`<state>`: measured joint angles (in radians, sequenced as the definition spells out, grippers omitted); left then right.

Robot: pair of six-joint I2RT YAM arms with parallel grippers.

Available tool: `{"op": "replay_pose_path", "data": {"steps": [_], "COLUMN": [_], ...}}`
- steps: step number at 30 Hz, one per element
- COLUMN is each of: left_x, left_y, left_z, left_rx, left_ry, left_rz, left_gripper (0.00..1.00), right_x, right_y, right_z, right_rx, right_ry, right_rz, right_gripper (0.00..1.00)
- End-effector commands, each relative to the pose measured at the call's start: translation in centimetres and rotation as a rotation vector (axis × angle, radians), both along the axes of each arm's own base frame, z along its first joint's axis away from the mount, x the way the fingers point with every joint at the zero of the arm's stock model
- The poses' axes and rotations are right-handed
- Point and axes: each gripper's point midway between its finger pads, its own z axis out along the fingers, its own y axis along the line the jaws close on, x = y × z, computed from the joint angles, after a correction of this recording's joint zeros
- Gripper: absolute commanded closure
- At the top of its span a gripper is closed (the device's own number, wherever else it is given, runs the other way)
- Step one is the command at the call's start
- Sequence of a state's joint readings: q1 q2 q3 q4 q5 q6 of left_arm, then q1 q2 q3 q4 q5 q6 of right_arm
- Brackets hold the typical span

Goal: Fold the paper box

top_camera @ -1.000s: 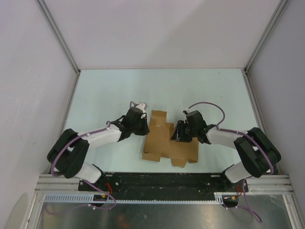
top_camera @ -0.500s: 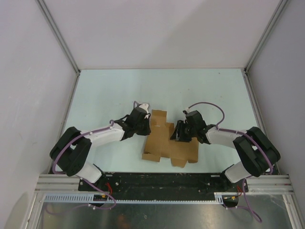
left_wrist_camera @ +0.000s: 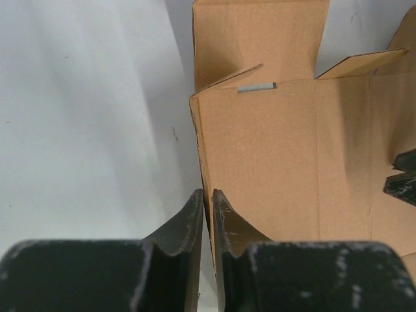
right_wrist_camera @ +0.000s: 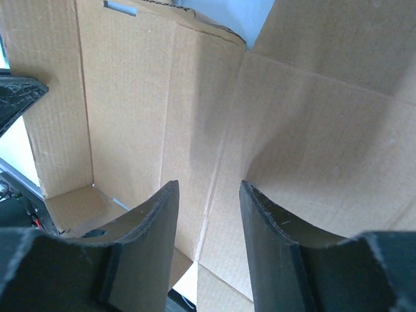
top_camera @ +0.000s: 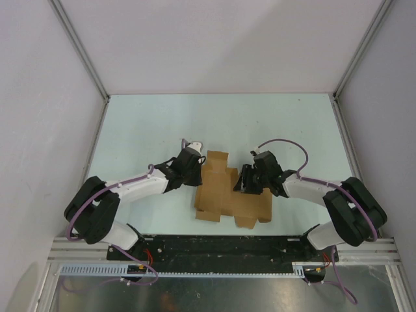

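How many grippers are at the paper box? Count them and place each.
2. The left gripper is at the left edge of the paper box; the right gripper hangs over its right part.

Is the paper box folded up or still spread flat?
Mostly spread: the paper box lies as an open sheet, a few flaps raised.

The left arm [top_camera: 136, 187] and the right arm [top_camera: 304, 187] look the same: white tubes with big black round joints. A thin purple cable [top_camera: 283, 140] runs along each and loops near the wrist. The fingers [left_wrist_camera: 185, 227] are black, curved, pointy, with small white scratches at the edges
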<state>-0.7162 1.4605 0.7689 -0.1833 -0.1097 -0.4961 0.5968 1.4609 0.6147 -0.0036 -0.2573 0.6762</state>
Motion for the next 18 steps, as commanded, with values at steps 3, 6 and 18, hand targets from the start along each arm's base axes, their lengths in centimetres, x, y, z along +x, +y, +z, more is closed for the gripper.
{"op": "replay_pose_path", "data": {"steps": [3, 6, 18], "left_x": [0.0, 0.0, 0.5], "left_y": [0.0, 0.0, 0.0], "left_z": [-0.7, -1.1, 0.6], "left_rx": [0.03, 0.035, 0.026], "left_ry": [0.014, 0.024, -0.026], "left_rz": [0.001, 0.0, -0.008], "left_gripper": [0.8, 0.77, 0.95], "right_x": [-0.6, -0.6, -0.7], "right_y": [-0.9, -1.1, -1.8], "right_z": [1.4, 1.6, 0.3], "right_rx": [-0.029, -0.038, -0.088], "right_ry": [-0.038, -0.042, -0.027], "right_rz": [0.009, 0.009, -0.002], "right_gripper": [0.5, 0.5, 0.49]}}
